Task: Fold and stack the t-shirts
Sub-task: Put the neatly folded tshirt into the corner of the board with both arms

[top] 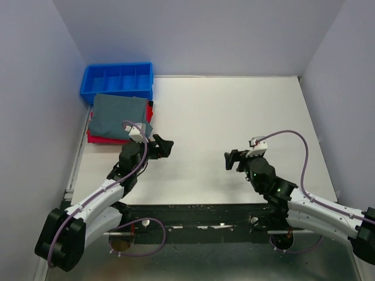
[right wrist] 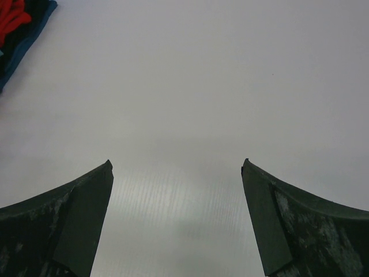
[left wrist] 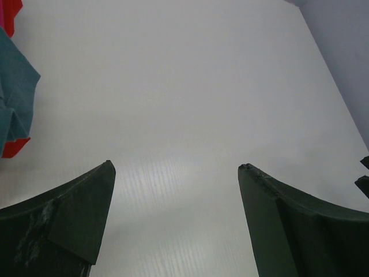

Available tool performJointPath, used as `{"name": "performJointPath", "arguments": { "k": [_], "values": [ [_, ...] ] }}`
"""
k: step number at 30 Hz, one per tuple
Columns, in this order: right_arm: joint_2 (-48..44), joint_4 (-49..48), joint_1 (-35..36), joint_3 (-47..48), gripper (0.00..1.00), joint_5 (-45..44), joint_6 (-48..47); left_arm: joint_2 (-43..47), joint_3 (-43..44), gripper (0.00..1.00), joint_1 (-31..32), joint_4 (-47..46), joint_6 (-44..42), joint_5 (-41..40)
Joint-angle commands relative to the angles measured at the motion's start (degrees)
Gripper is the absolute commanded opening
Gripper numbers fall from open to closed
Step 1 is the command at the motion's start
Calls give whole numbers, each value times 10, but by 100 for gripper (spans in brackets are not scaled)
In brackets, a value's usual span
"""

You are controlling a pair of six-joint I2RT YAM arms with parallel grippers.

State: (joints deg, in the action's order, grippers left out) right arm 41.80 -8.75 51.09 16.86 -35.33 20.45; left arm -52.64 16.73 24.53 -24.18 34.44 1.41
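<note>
In the far left corner sits a blue plastic bin (top: 117, 82), divided into a row of compartments. The t-shirts (top: 120, 116) lie outside it, right against its near side, a soft teal one folded on top of a red one. Only the wrist views show the white counter (left wrist: 184, 86) as finely fluted board. The left end effector (top: 166, 147) and right end effector (top: 230, 160) both gape wide, holding nothing.

The right gripper (right wrist: 177, 161) had its 2 dark fingers (right wrist: 69, 225) wide apart over the white table (right wrist: 190, 75). Some red and blue cloth (right wrist: 17, 20) lay in the top left corner.
</note>
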Motion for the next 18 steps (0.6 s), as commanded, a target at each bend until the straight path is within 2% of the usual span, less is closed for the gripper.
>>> {"name": "performJointPath", "arguments": {
  "k": [1,18],
  "values": [
    [17,-31,0,19,100,-31,-15,-9,17,99,16,-39,-16,30],
    [-6,-34,1,17,100,-14,-22,-17,23,99,24,-39,-45,54]
  ]
}}
